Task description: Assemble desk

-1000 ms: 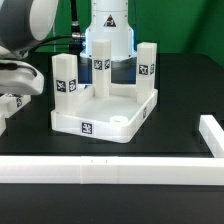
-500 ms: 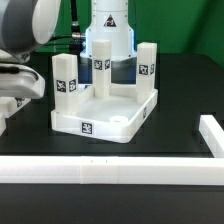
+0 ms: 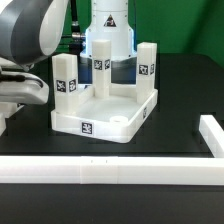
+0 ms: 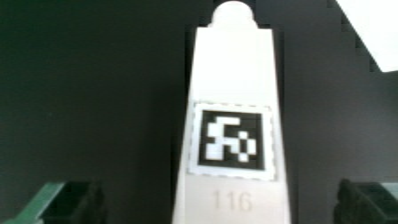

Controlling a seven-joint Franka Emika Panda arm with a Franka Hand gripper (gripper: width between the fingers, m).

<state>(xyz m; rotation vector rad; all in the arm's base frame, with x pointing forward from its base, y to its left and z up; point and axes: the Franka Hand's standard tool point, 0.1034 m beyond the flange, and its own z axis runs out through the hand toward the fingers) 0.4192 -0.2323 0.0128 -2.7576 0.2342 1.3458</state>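
Observation:
The white desk top (image 3: 100,112) lies upside down in the middle of the table. Three white tagged legs stand upright in its corner sockets (image 3: 65,80) (image 3: 99,72) (image 3: 147,65). The front corner socket (image 3: 121,119) is an empty round hole. My gripper (image 3: 12,100) hangs at the exterior view's left edge, its fingertips cut off there. In the wrist view a fourth leg (image 4: 231,120) with a tag and the number 116 lies lengthwise under my gripper (image 4: 217,205). The dark fingers (image 4: 63,200) stand wide on both sides, with gaps to the leg.
A long white border bar (image 3: 110,170) runs along the front of the table. Another bar (image 3: 212,135) lies at the exterior view's right. The robot's white base (image 3: 108,30) stands right behind the desk top.
The arm has come down and towards the exterior view's right, filling more of the top left corner. It now hides more of the tagged leg at the left edge. The desk has not moved.

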